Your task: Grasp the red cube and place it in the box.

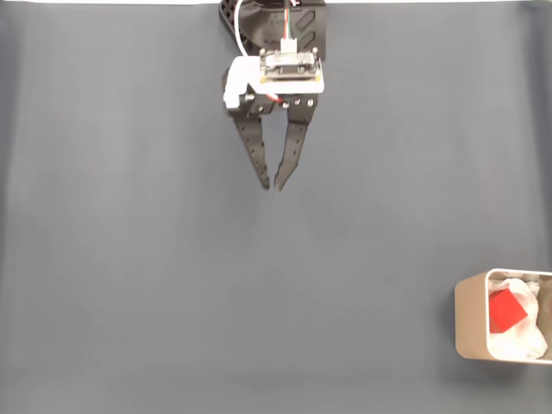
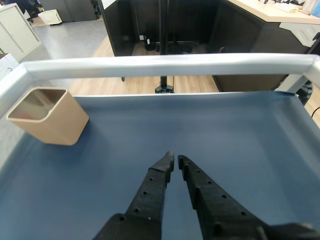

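Observation:
The red cube lies inside the box on its white wrinkly lining, at the lower right edge of the fixed view. In the wrist view the beige box stands at the far left of the mat, its inside hidden by its walls. My gripper hangs over the top middle of the mat, far from the box, with its black fingertips almost touching and nothing between them. The wrist view shows the gripper pointing at bare mat.
A blue-grey mat covers the table. In the wrist view a metal rail runs along the far edge, with an office floor and dark furniture beyond it.

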`<state>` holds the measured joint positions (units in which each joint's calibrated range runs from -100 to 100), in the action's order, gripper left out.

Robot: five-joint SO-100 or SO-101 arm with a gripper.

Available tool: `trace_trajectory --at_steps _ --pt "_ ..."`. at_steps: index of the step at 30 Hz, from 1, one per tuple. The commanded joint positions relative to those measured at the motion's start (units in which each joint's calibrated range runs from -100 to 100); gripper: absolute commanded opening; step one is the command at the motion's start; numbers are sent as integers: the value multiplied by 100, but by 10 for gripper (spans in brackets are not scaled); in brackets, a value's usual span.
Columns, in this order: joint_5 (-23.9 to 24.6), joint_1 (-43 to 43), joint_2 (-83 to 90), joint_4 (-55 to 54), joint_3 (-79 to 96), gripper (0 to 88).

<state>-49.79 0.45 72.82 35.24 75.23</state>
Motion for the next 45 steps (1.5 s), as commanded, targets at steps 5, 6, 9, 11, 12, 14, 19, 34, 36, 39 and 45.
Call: trace_trajectory --at_steps 5,6,9,11,12,14,19,34,36,39,45 --pt "-24 -30 2458 795 2450 0" --pt "-15 -23 2658 1287 2459 0" --pt "137 -73 2718 2181 2459 0" --pt "171 -80 2718 2664 2459 0" --pt "176 -80 2718 2894 2459 0" --pt "186 -73 2718 3361 2459 0" --pt "210 -73 2718 3968 2459 0" --pt "137 -45 2718 4050 2459 25" --pt "132 -45 2718 4050 2459 25" --pt "132 -45 2718 4050 2459 25" --pt "132 -45 2718 4050 2459 25"
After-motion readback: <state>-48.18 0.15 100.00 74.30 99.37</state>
